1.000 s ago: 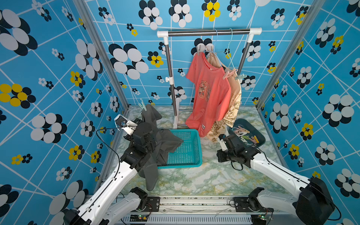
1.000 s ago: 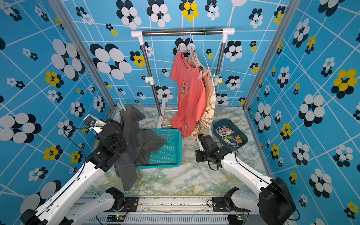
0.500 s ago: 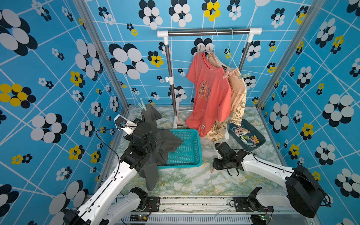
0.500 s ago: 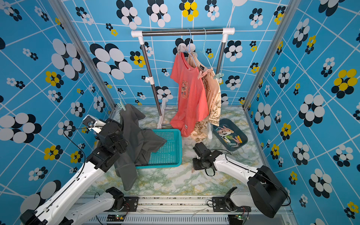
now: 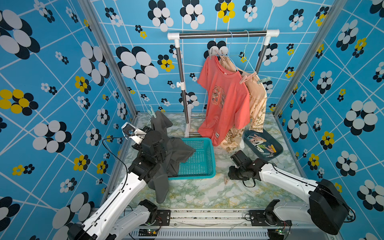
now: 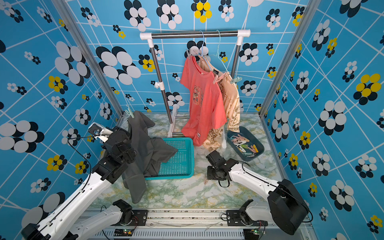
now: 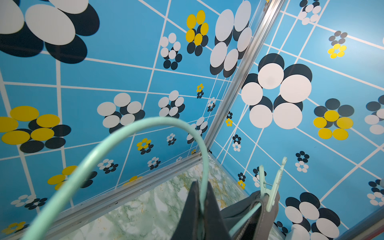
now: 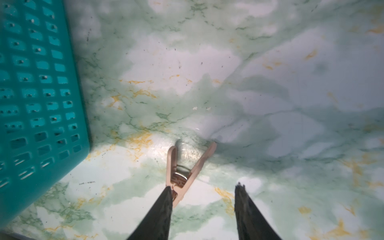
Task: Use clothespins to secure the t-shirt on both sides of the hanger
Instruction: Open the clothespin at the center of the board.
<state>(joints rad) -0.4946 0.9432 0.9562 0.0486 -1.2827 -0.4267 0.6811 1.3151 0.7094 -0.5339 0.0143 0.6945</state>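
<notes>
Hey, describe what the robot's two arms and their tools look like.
The left arm and right arm: white tubular links, chunky black joint housings. A thin black cable loops off the left wrist, beside a white camera. The left tool and right tool each have two black tapered fingers.

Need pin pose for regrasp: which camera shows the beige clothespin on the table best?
Right wrist: the beige clothespin lies large on the marble table beside one finger of the open right gripper, spring visible. Both top views show it only as a speck near the teal basket. Left wrist misses it, showing the hanger.
</notes>
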